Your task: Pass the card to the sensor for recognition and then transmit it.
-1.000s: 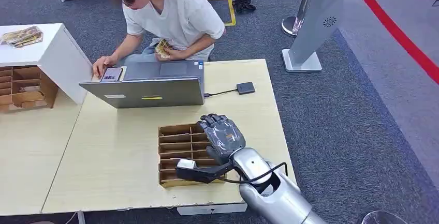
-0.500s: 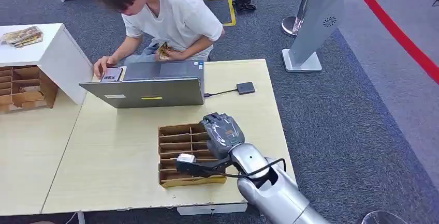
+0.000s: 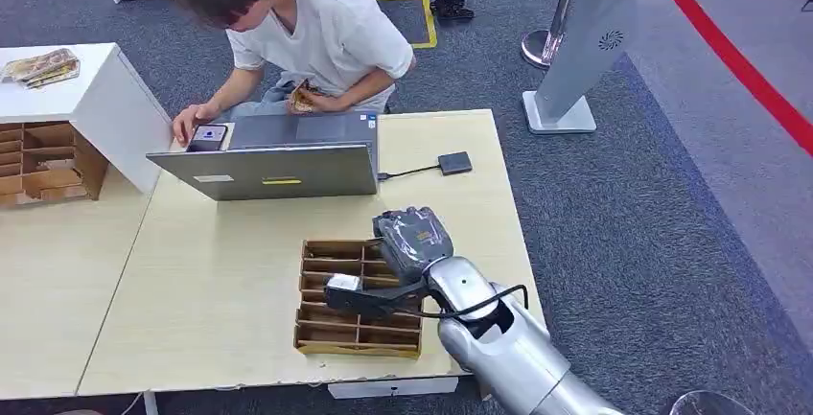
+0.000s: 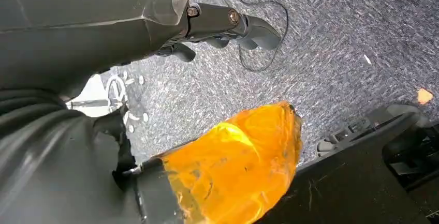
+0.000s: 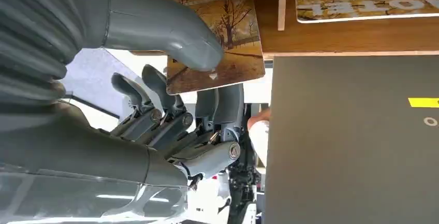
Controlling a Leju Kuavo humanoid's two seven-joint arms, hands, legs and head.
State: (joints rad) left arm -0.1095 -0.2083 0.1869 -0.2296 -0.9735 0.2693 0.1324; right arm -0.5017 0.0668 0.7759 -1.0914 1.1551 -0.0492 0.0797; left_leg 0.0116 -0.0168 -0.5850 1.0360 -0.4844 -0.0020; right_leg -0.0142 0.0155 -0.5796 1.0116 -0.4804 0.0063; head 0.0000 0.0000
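Note:
My right hand (image 3: pixel 414 241) rests over the far right corner of the slotted wooden card box (image 3: pixel 336 300) on the table. In the right wrist view its thumb (image 5: pixel 171 27) and fingers pinch a card (image 5: pixel 228 48) printed with an autumn tree, at the edge of a box slot. A second card (image 5: pixel 362 1) lies in the neighbouring slot. The sensor (image 3: pixel 454 163), a small dark square pad, sits on the table beyond the hand, cabled to the laptop (image 3: pixel 268 168). My left hand (image 4: pixel 222 25) hangs over the carpet, holding nothing.
A person (image 3: pixel 307 22) crouches behind the open laptop, one hand by a phone (image 3: pixel 207 134). A white cabinet (image 3: pixel 86 99) and another wooden box (image 3: pixel 43 161) stand at the left. A grey pillar stand (image 3: pixel 585 41) rises on the carpet at the right.
My right hand has moved a little farther away over the box. The wooden box has shifted and tilted under it, now showing more of its slots. The person leaned lower.

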